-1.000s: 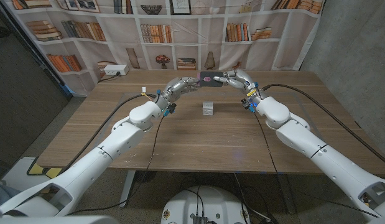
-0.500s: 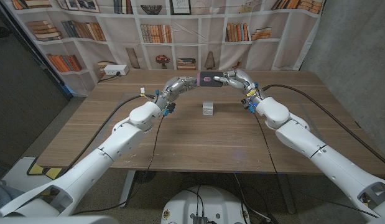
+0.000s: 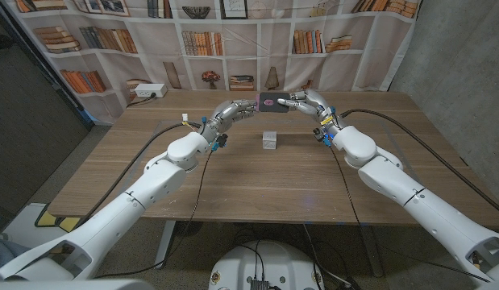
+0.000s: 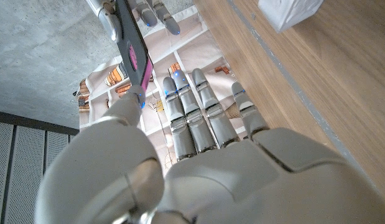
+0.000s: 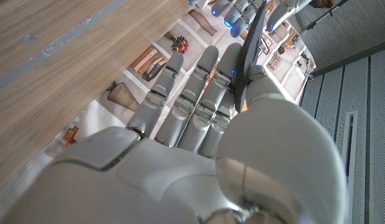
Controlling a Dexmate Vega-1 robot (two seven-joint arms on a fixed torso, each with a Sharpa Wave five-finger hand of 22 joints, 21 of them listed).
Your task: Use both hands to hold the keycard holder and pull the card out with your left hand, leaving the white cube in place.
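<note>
Both arms reach toward the far middle of the tabletop (image 3: 257, 173), where the two hands meet above the wood. Between them hangs the dark holder (image 3: 269, 101), held up off the tabletop near its far edge.

The left hand (image 3: 233, 110) touches the holder's left end; in the left wrist view its thumb tip presses against the pink-edged end of the holder (image 4: 133, 50) while its other fingers (image 4: 195, 118) stretch out straight beside it. Whether that pink edge is the card itself cannot be told.

The right hand (image 3: 305, 102) grips the holder's right end. In the right wrist view the holder (image 5: 251, 46) shows edge-on, caught between the thumb and the extended fingers (image 5: 192, 93) of the right hand.

The white cube (image 3: 270, 139) sits on the tabletop nearer the robot than the holder, roughly below it and between the two forearms, touching neither hand. A corner of the cube (image 4: 288, 12) also shows in the left wrist view, resting on the wood apart from the fingers.
</note>
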